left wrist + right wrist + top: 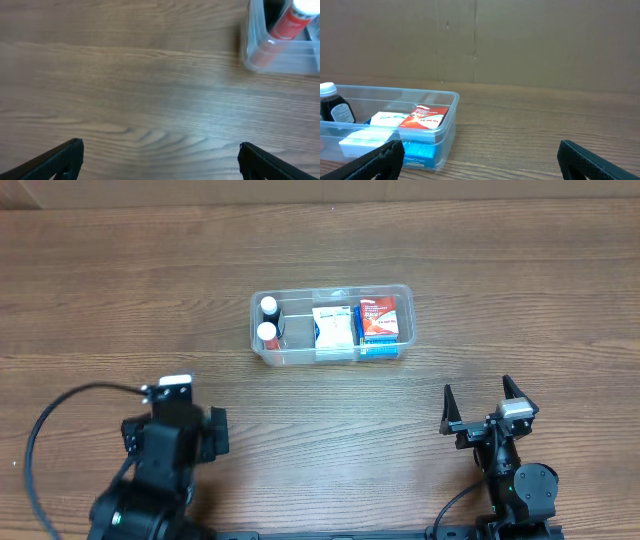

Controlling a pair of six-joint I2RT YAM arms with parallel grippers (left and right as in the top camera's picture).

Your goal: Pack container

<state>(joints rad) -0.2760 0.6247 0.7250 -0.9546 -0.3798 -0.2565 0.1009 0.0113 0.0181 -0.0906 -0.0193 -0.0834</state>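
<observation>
The clear plastic container (332, 290) stands at the table's middle back. It holds two small white-capped bottles (268, 319) at its left end, a white and blue packet (332, 328) in the middle and a red and blue box (378, 320) at its right end. The container also shows in the right wrist view (447, 125) and its corner with a red bottle shows in the left wrist view (272, 50). My left gripper (160, 160) is open and empty at the front left. My right gripper (484, 402) is open and empty at the front right.
The wooden table (120, 300) carries nothing else. A brown cardboard wall (520, 40) stands behind the table in the right wrist view. A black cable (40, 430) loops by the left arm.
</observation>
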